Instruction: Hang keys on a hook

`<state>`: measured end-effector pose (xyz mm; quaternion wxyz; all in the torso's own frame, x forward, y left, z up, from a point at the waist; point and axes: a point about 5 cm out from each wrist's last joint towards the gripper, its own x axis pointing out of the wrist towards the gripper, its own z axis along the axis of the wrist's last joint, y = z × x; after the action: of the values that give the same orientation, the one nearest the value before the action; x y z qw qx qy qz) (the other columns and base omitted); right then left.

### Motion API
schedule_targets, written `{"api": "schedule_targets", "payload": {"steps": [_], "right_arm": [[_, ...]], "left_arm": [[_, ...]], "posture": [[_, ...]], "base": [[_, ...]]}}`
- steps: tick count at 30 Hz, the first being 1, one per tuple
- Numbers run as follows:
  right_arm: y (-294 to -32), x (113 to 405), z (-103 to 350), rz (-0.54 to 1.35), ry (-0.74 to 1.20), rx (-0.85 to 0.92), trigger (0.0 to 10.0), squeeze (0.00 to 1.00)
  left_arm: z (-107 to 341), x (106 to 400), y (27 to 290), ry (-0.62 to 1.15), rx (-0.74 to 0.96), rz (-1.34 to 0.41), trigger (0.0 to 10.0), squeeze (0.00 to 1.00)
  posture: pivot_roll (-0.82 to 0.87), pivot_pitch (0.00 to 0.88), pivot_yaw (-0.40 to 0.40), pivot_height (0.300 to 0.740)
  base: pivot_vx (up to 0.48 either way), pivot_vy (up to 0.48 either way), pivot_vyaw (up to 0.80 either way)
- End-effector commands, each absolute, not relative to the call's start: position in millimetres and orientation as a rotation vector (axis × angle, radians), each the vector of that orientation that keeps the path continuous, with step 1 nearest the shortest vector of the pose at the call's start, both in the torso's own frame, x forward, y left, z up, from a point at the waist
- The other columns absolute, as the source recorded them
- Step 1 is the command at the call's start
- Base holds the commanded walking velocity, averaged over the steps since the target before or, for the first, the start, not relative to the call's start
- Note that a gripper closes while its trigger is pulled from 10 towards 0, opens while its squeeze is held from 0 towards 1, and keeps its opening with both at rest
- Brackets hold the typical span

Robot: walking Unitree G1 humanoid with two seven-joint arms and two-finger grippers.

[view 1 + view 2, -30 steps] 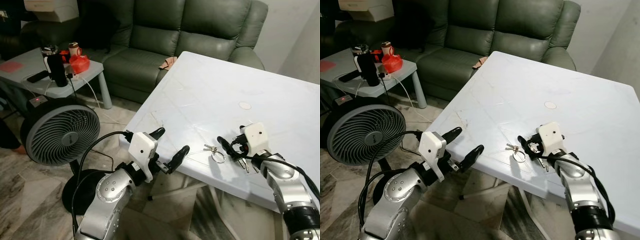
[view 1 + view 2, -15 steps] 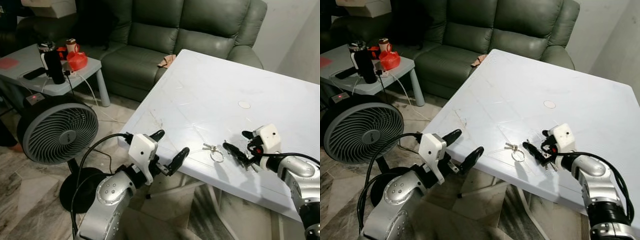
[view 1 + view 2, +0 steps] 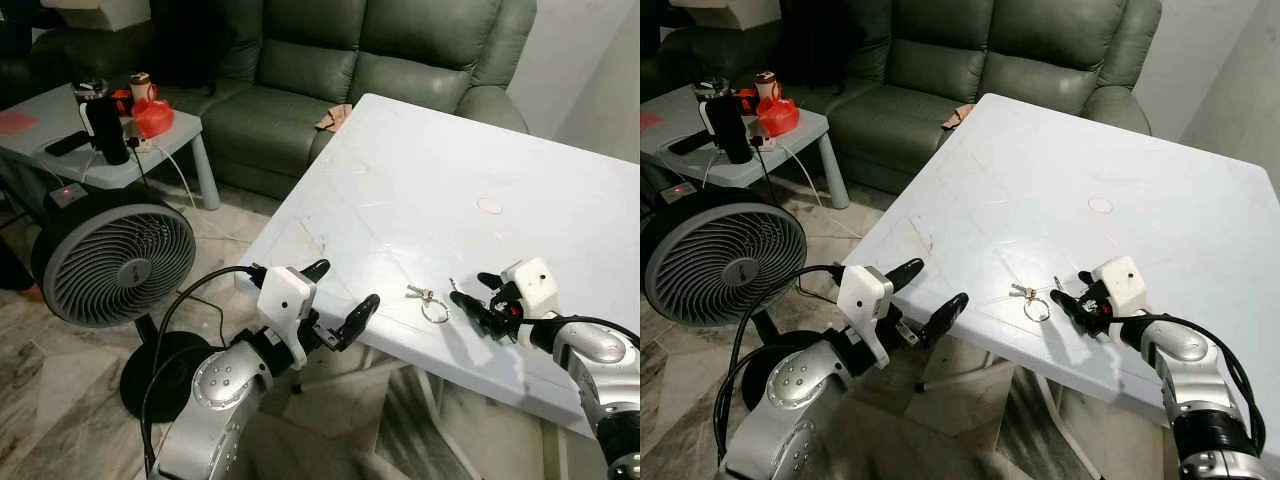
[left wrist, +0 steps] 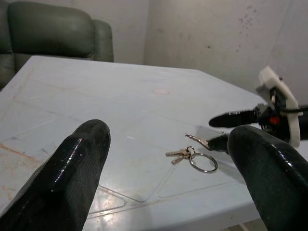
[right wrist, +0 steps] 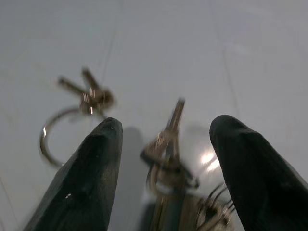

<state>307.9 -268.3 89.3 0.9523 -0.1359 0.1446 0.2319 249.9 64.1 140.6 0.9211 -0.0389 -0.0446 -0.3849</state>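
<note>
Right gripper (image 3: 478, 294) lies low over the white table (image 3: 420, 190) near its front edge, its two black fingers (image 5: 91, 173) spread apart and closed on nothing. Between those fingers, in the right wrist view, a bunch of keys (image 5: 168, 159) lies on the tabletop, one key pointing away from the gripper; whether a finger touches it cannot be told. Just beyond the fingertips, toward the robot's left, a second set of small keys on a larger ring (image 3: 428, 303) lies flat on the table, apart from the gripper.

Farther to that side, off the table's front corner and above its edge, the left gripper (image 3: 336, 296) hangs in the air with its fingers (image 4: 72, 168) wide apart, holding nothing and pointing toward the keys.

Beyond the right gripper, farther across the table, is a small round mark (image 3: 489, 206). Past the table's far side stands a green sofa (image 3: 330, 60). Well off beyond the left gripper, a round floor fan (image 3: 112, 257) stands on the tiled floor, and behind it a low side table (image 3: 60, 160) carries a dark bottle (image 3: 103, 125) and a red object (image 3: 152, 115).
</note>
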Motion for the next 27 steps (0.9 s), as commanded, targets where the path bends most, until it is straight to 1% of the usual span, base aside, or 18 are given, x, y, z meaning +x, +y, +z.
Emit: {"api": "schedule_targets", "payload": {"steps": [1, 4, 5, 6, 7, 8, 9, 10, 14, 15, 16, 17, 18, 22, 24, 25, 26, 27], "right_arm": [[-272, 306, 86, 0.45, 0.31, -0.285, 9.4, 0.0], [-277, 306, 83, 0.424, 0.329, -0.299, 9.3, 0.0], [-278, 305, 83, 0.424, 0.329, -0.298, 6.4, 0.0], [-279, 305, 83, 0.423, 0.328, -0.297, 5.8, 0.0], [-279, 305, 83, 0.423, 0.328, -0.297, 5.8, 0.0], [-281, 305, 84, 0.419, 0.32, -0.294, 0.8, 0.0], [-282, 305, 85, 0.423, 0.307, -0.288, 0.8, 0.0], [-283, 305, 86, 0.418, 0.308, -0.286, 0.0, 0.0], [-286, 304, 88, 0.425, 0.296, -0.241, 0.0, 0.0], [-287, 304, 90, 0.439, 0.28, -0.194, 4.3, 0.0], [-288, 304, 90, 0.436, 0.28, -0.175, 4.9, 0.0], [-289, 304, 90, 0.43, 0.285, -0.173, 4.9, 0.0], [-290, 304, 90, 0.429, 0.289, -0.17, 10.0, 0.0], [-294, 303, 92, 0.424, 0.278, -0.136, 10.0, 0.0], [-296, 303, 92, 0.42, 0.282, -0.153, 10.0, 0.0], [-296, 302, 92, 0.425, 0.281, -0.158, 7.7, 0.0], [-296, 302, 92, 0.428, 0.28, -0.156, 6.2, 0.0], [-297, 301, 92, 0.429, 0.279, -0.157, 5.6, 0.0]], "left_arm": [[143, 248, 62, -0.095, -0.083, -0.791, 10.0, 0.0], [143, 247, 62, -0.093, -0.082, -0.789, 10.0, 0.0], [143, 247, 62, -0.092, -0.084, -0.788, 10.0, 0.0], [143, 247, 62, -0.091, -0.085, -0.787, 10.0, 0.0], [143, 247, 62, -0.091, -0.085, -0.787, 10.0, 0.0], [143, 247, 62, -0.09, -0.086, -0.785, 10.0, 0.0], [142, 247, 62, -0.089, -0.085, -0.783, 10.0, 0.0], [143, 247, 62, -0.089, -0.086, -0.783, 10.0, 0.0], [142, 247, 62, -0.088, -0.088, -0.781, 10.0, 0.0], [142, 247, 62, -0.088, -0.088, -0.78, 10.0, 0.0], [142, 247, 62, -0.088, -0.088, -0.781, 10.0, 0.0], [142, 247, 61, -0.088, -0.088, -0.781, 10.0, 0.0], [142, 247, 61, -0.088, -0.088, -0.781, 10.0, 0.0], [143, 248, 60, -0.089, -0.088, -0.782, 10.0, 0.0], [143, 248, 60, -0.089, -0.085, -0.782, 10.0, 0.0], [143, 247, 60, -0.089, -0.087, -0.782, 10.0, 0.0], [143, 247, 60, -0.089, -0.087, -0.782, 10.0, 0.0], [143, 247, 60, -0.089, -0.085, -0.781, 10.0, 0.0]], "posture": [[0.04, 0.101, -0.067, 0.74], [0.04, 0.103, -0.067, 0.74], [0.04, 0.104, -0.067, 0.74], [0.04, 0.104, -0.067, 0.74], [0.04, 0.104, -0.067, 0.74], [0.04, 0.104, -0.067, 0.74], [0.04, 0.104, -0.067, 0.74], [0.04, 0.104, -0.067, 0.74], [0.04, 0.104, -0.067, 0.74], [0.04, 0.104, -0.067, 0.74], [0.04, 0.104, -0.067, 0.74], [0.04, 0.104, -0.067, 0.74], [0.04, 0.107, -0.069, 0.74], [0.04, 0.107, -0.069, 0.74], [0.04, 0.107, -0.069, 0.74], [0.04, 0.108, -0.068, 0.74], [0.04, 0.108, -0.068, 0.74], [0.04, 0.108, -0.068, 0.74]], "base": [[0.0, 0.0, 0.0], [0.0, 0.0, 0.0], [0.0, 0.0, 0.0], [0.0, 0.0, 0.0], [0.0, 0.0, 0.0], [0.0, 0.0, 0.0], [0.0, 0.0, 0.0], [0.0, 0.0, 0.0], [0.0, 0.0, 0.0], [0.0, 0.0, 0.0], [0.0, 0.0, 0.0], [0.0, 0.0, 0.0], [0.0, 0.0, 0.0], [0.0, 0.0, 0.0], [0.0, 0.0, 0.0], [0.0, 0.0, 0.0], [0.0, 0.0, 0.0], [0.0, 0.0, 0.0]]}}
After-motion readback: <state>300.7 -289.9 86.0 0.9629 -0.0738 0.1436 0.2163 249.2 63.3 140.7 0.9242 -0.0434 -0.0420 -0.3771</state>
